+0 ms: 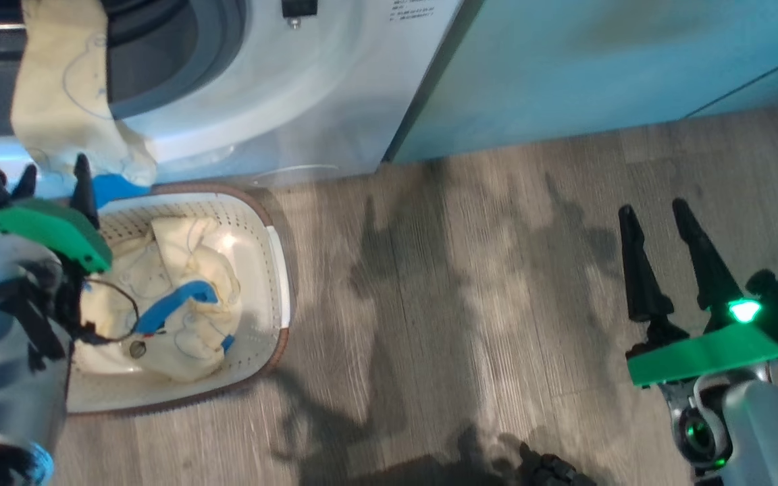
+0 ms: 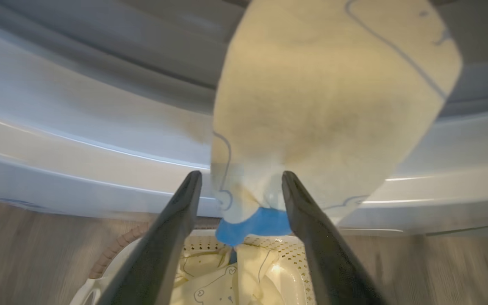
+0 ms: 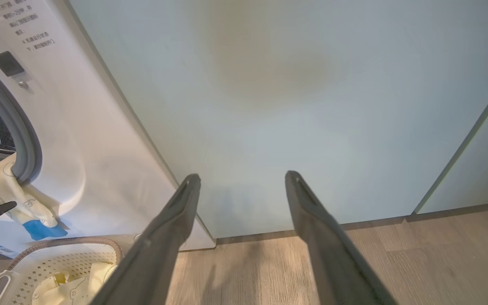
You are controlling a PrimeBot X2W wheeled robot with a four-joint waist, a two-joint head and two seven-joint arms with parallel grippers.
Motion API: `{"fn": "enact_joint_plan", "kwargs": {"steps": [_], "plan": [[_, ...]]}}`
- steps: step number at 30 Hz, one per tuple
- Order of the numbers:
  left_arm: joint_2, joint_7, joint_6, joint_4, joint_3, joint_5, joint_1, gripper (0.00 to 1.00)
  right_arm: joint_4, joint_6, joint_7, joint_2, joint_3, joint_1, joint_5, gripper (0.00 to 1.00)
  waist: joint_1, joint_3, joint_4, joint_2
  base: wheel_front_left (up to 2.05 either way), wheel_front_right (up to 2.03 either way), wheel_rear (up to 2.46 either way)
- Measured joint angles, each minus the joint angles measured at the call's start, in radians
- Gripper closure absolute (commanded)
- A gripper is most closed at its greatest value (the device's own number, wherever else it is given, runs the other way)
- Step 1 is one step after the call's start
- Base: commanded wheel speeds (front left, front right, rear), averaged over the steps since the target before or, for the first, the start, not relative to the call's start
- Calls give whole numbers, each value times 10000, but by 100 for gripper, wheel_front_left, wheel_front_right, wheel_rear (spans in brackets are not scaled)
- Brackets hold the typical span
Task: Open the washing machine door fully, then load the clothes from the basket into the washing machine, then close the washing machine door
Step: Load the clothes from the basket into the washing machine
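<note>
Garment [image 2: 333,106] hangs from the washing machine [image 1: 308,115]
Left end effector [image 2: 239,178] wide, hem just ahead; right end effector [image 1: 653,210] wide, empty.

Left end effector [image 2: 242,176] jaws spread, bottom centre. Cream garment [image 2: 324,97] drapes off washing machine [image 2: 79,131], upper right; blue tip between fingers [image 2: 176,220]. Basket [image 2: 297,258] with clothes [image 2: 210,284] below.

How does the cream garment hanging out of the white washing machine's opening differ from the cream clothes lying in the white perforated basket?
The hanging cream garment drapes over the white washing machine's grey rim, stretched downward; the basket clothes lie crumpled in the white perforated basket. The hanging garment's blue end dangles near the open left gripper; the basket clothes lie below it. Both are cream with outlined figures and blue trim.
</note>
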Motion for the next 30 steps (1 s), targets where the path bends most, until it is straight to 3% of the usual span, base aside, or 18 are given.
{"fn": "enact_joint_plan", "kwargs": {"steps": [9, 21, 22, 23, 24, 25, 27, 30], "plan": [[290, -102, -102, 884, -121, -104, -1007, 0, -69, 0, 0, 29, -10, -245, -2, 0, -1, 566, 29, 0, 0, 0, 0], [295, -196, -178, 857, -1647, -451, -1240, 0, 4, 0, 0, 36, 8, -342, -31, 0, -2, 683, 163, 0, 0, 0, 0], [297, -196, -178, 844, -1737, -545, -1236, 9, 33, 0, 0, 36, 13, -382, -31, 0, -2, 663, 169, 0, 0, 0, 0], [305, -198, -178, 823, -1847, -623, -1232, 9, 50, 0, 0, 36, 13, -413, -31, 0, -3, 640, 174, 0, 0, 0, 0], [322, -201, -178, 802, -1975, -702, -1228, 27, 56, 0, 0, 36, 15, -421, -33, 0, -2, 615, 176, 0, 0, 0, 0], [322, -201, -178, 802, -1975, -702, -1228, 56, 56, 0, 0, 36, 15, -421, -33, 0, -2, 615, 176, 0, 0, 0, 0], [355, -213, -178, 731, -2163, -844, -1204, 100, 98, 0, 0, 36, 31, -418, -33, 0, -2, 564, 173, 0, 0, 0, 0], [420, -224, -178, 656, -2385, -1066, -1161, 100, 115, 0, 0, 36, 38, -417, -33, 0, -3, 477, 174, 0, 0, 0, 0]]}}
